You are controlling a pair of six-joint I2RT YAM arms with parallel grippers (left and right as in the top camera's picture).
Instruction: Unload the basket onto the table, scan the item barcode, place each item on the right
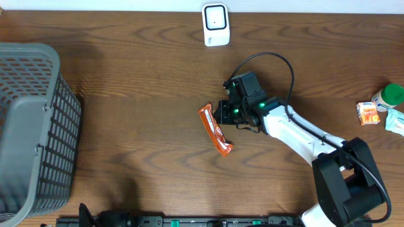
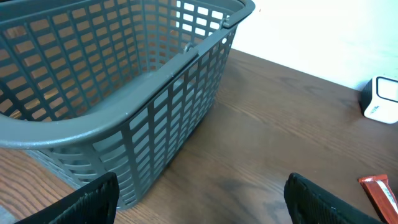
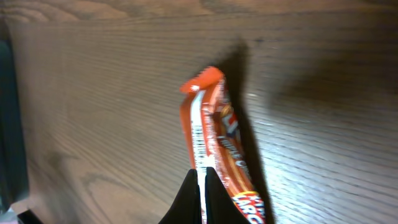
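Basket (image 1: 63,139) of grey lattice is seen from overhead at the left edge of the table (image 1: 139,94); only its own bare floor is shown inside it. An orange bar (image 1: 215,129) is laid near the middle of the table, well apart from the basket. Its long axis is set on a diagonal, with one end pointed up and left toward the far edge and the other down and right toward the near edge. The right gripper (image 1: 222,120) is placed just beside the bar's right flank. A white scanner (image 1: 216,25) is stood at the far edge, and a green-capped bottle (image 1: 391,96) and two small packets (image 1: 367,113) are grouped at the right edge.

From the left wrist, the basket is seen close up on the left, again with only lattice and floor shown inside. The left gripper (image 2: 205,202) is held with its fingers wide apart over bare table.

From the right wrist, the bar is seen running away from the camera, its crimped end pointed away. The fingertips (image 3: 189,202) are pressed together over the bar's white seam; whether the wrapper is pinched cannot be told.
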